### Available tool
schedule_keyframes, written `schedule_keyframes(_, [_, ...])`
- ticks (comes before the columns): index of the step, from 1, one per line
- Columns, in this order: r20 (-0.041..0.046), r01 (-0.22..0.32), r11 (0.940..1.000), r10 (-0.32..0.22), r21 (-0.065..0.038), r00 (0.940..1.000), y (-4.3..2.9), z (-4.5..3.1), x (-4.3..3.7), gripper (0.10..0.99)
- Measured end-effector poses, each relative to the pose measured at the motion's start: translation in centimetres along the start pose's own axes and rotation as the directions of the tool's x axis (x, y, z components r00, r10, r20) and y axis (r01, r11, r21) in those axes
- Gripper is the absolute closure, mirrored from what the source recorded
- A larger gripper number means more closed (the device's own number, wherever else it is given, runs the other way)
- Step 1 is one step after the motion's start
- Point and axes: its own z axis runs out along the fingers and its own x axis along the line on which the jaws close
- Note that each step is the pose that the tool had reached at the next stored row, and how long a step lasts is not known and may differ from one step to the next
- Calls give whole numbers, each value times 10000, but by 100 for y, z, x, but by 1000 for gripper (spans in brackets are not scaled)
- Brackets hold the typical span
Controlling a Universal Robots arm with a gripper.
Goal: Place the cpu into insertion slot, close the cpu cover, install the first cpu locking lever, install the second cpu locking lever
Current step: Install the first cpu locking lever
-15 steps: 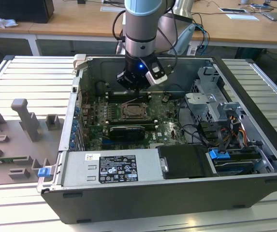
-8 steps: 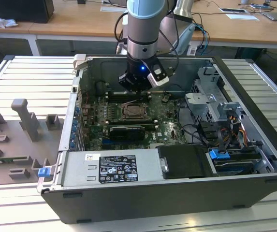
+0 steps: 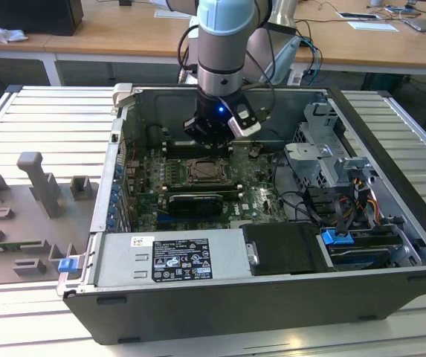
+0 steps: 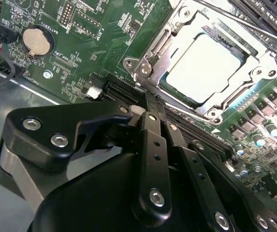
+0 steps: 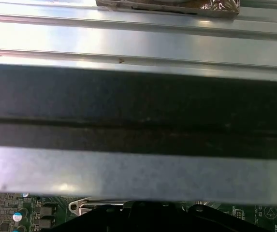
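Pale square cpu (image 4: 205, 69) flat in insertion slot (image 4: 177, 92), silver cpu cover (image 4: 254, 63) closed over it.

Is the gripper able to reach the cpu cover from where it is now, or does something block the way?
Probably yes. In the second wrist view the gripper sits just beside the cpu cover, which lies down over the cpu. Nothing stands between them.

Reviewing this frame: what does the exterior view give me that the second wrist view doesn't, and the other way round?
Exterior view alone: the whole open computer case, the grey fixture tray at that view's left, and the arm reaching into the case. Second wrist view alone: the coin cell battery, and close detail of the cpu cover lying down around the cpu. Both: the gripper beside the insertion slot on the green motherboard.
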Motion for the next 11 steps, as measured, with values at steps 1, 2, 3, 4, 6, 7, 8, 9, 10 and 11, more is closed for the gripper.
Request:
schedule_keyframes(1, [-2, 0, 10000, 0, 19, 10000, -1, 7, 1, 980])
schedule_keyframes(2, [-2, 0, 10000, 0, 24, 10000, -2, 11, 1, 980])
schedule_keyframes(3, [-2, 0, 10000, 0, 33, 10000, -2, 15, 1, 980])
schedule_keyframes(4, [-2, 0, 10000, 0, 45, 10000, -2, 18, 1, 980])
schedule_keyframes(6, [-5, 1, 10000, -1, 86, 10000, -3, 26, 1, 980])
schedule_keyframes(7, [-7, 1, 9999, -1, 111, 10000, -4, 30, 2, 980])
schedule_keyframes(8, [-9, 2, 9999, -2, 130, 10000, -5, 33, 2, 980])
schedule_keyframes(9, [-12, 3, 9999, -3, 158, 10000, -5, 39, 2, 980])
schedule_keyframes(10, [-13, 3, 9998, -3, 183, 10000, -6, 42, 2, 980])
schedule_keyframes(11, [-13, 4, 9998, -4, 200, 10000, -6, 47, 2, 980])
